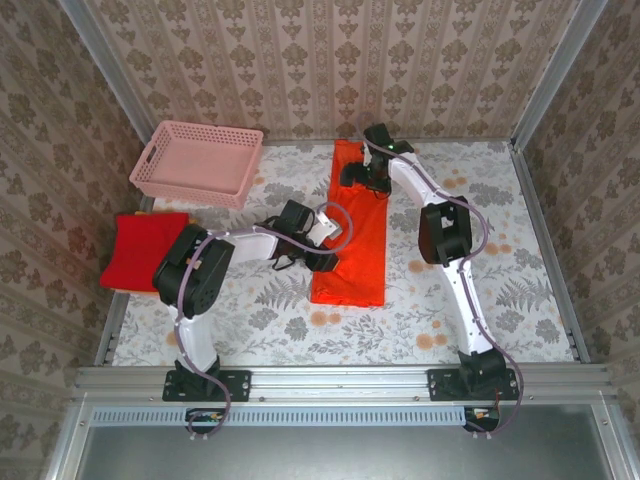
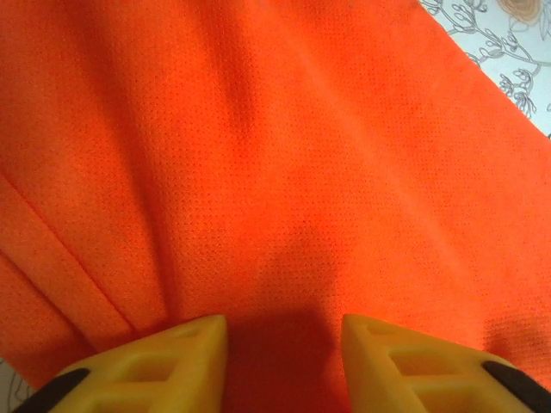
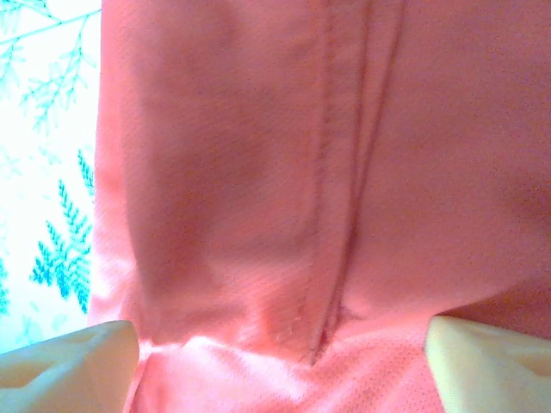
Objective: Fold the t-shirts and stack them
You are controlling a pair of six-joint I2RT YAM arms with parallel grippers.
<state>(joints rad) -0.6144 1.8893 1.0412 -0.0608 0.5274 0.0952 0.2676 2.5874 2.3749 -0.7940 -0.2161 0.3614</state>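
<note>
Both the left gripper (image 2: 282, 325) and right gripper (image 3: 280, 331) stand released, jaws apart over the orange shirt (image 1: 352, 240), so lift straight up without dragging its lengthwise fold askew

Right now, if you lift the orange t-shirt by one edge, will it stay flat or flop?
Probably flop: the orange t-shirt shows soft creases and ripples in the left wrist view. Likely light, since the thin knit lies flat. Its folded layers may slide apart.

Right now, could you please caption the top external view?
Left gripper and right gripper open over folded bright orange cloth t-shirt; red t-shirt folded aside.
</note>
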